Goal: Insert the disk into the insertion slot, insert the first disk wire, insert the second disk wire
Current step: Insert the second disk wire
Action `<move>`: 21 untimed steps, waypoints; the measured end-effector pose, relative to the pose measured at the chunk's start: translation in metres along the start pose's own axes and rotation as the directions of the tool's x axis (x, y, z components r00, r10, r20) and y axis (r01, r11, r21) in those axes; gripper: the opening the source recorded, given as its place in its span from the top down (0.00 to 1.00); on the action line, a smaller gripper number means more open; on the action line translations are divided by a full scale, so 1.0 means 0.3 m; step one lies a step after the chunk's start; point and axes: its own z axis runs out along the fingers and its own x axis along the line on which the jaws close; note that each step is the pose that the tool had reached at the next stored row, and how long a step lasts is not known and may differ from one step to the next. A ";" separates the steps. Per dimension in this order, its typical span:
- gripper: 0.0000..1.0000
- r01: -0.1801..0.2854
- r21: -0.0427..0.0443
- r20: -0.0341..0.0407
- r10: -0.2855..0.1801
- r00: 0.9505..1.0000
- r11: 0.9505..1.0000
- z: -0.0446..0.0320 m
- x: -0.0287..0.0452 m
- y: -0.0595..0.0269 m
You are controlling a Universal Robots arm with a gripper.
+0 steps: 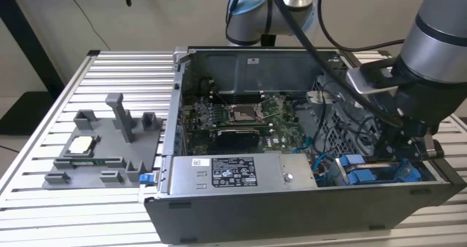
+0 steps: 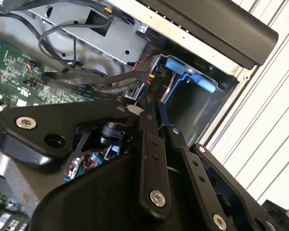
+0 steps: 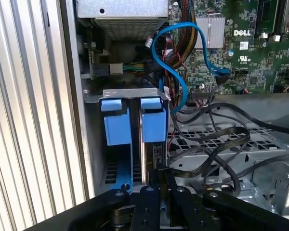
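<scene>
1. Note flat silver-grey rectangular hard drive in bright blue plastic carrier frame (disk (image 3: 153, 139)): standing on edge, apparently well inside the grey sheet-metal drive bay (insertion slot (image 3: 130, 94)), in the case corner at the exterior view's right (image 1: 361, 177).
2. Note black linked-finger gripper (image 3: 159, 175): fingers drawn close together, apparently pinching the plug of a black cable at the disk's connector end. Same convergence in the second wrist view (image 2: 151, 108).
3. Log a second blue carrier (image 3: 116, 122) just beside the disk in the same bay.
4. Handling judgement for the disk: rigid, fairly dense, smooth metal faces likely slippery; fragile to knocks and twisting. Best taken by the narrow edges or the blue frame, square to the bay, avoiding label face and connector end.
5. Handling judgement for the wiring: thin blue cable (image 3: 176, 77) and flat black cables (image 3: 216, 144) soft and springy, likely to flop; better gripped at the plug body than along the cord.
6. Cannot confirm full seating depth: bay walls and fingers hiding the inner end.
7. Cannot tell connector state at the disk's rear.
8. Green motherboard (image 3: 241, 57) and grey power-supply box (image 1: 241, 170) near, untouched.
</scene>
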 end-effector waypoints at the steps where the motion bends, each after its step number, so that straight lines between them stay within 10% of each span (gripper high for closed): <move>1: 0.84 0.000 0.001 0.000 0.000 1.000 1.000 0.001 -0.001 0.000; 21: 0.76 -0.005 0.005 -0.001 0.005 1.000 1.000 0.031 -0.001 0.007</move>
